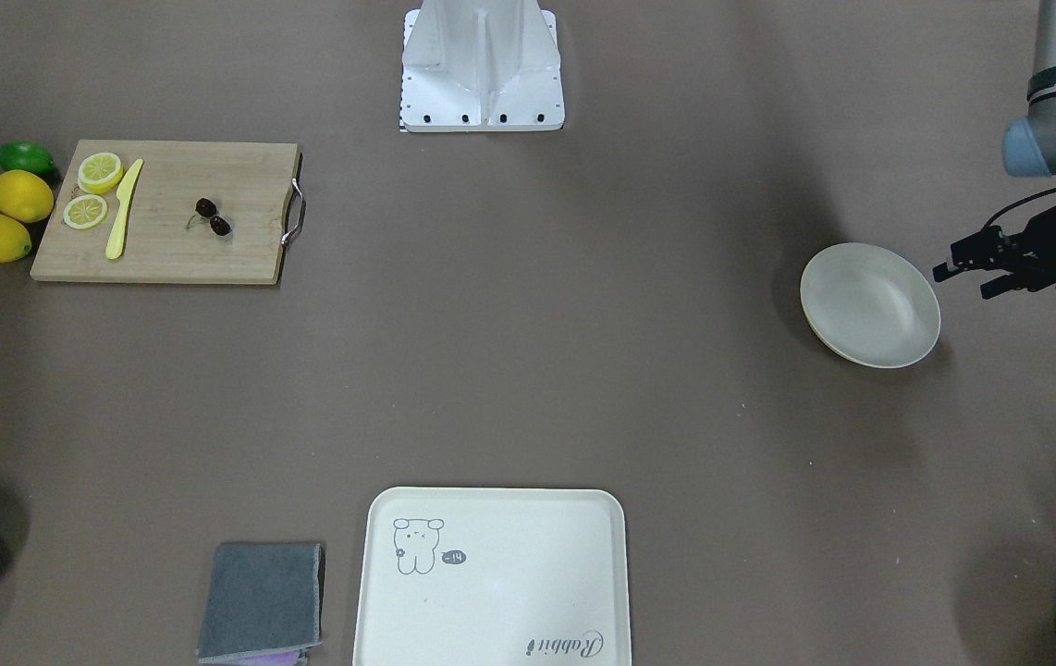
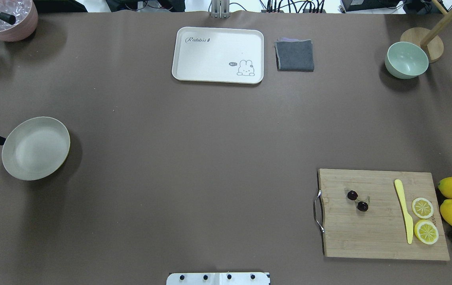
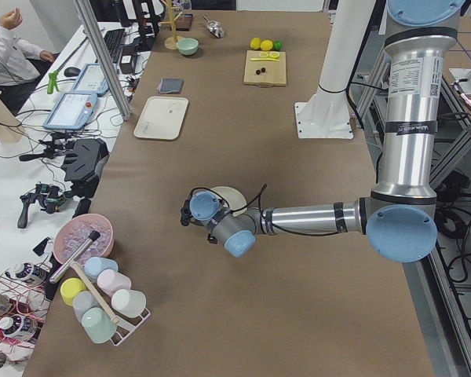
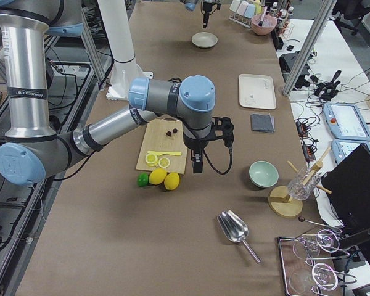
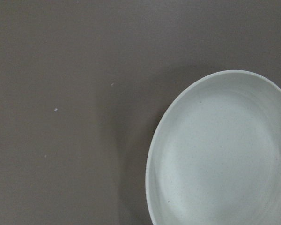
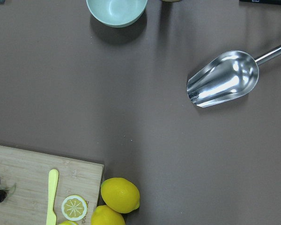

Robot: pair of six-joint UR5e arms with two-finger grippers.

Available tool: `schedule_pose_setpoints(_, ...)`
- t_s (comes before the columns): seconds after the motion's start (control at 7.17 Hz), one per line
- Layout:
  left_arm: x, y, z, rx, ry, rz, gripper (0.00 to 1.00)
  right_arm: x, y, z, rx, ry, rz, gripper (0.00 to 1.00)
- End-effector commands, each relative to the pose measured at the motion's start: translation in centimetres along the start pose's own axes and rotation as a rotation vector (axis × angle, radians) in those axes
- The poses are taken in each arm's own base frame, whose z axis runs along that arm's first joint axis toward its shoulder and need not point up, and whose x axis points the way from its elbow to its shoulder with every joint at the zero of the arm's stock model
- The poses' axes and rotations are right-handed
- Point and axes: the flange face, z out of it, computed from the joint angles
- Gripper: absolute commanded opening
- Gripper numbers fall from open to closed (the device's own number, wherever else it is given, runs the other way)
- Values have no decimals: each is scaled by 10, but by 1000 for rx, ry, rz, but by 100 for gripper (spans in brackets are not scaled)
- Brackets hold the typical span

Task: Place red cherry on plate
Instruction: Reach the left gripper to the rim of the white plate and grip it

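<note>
Brown matting covers the whole table (image 2: 210,138). As far as the pictures show, nothing of the task is done. The cherry (image 2: 357,200) lies on the board (image 2: 368,233) at lower right of the overhead view. It is left of the yellow knife (image 2: 404,211) and the lemon slices (image 2: 422,208), and no gripper touches it. The plate (image 2: 36,148) sits bare at the far left of that view, well apart from the cherry, with most of the table between them.

The left gripper (image 1: 964,279) hangs just beside the plate at the right edge of the front view. Its fingers look parted and hold nothing. Its wrist camera shows only mat and part of the plate.

The right gripper (image 4: 197,165) shows only in the side view, above the mat near the board and the whole lemons (image 4: 163,180). Its fingers are wide open. Its wrist camera catches the cherry at the lower left edge of the frame.

All the steps are left: reaching the cherry, gripping it, carrying it across and setting it in the plate. The right arm looks the nearer one to the fruit.
</note>
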Motion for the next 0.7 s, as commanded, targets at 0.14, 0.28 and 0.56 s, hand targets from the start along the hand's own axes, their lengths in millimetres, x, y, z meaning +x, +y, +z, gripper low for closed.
schedule_pose_setpoints(0.14,-1,-1,9,5,4,5,93,-1,-1,-1,2,-1,-2,100)
schedule_pose_setpoints(0.28,-11,2,13,8,7,11,91,-1,-1,-1,3,-1,-3,100)
schedule_pose_setpoints(0.56,-18,5,17,39,-22,27,83,-4,-7,-5,10,0,-9,100)
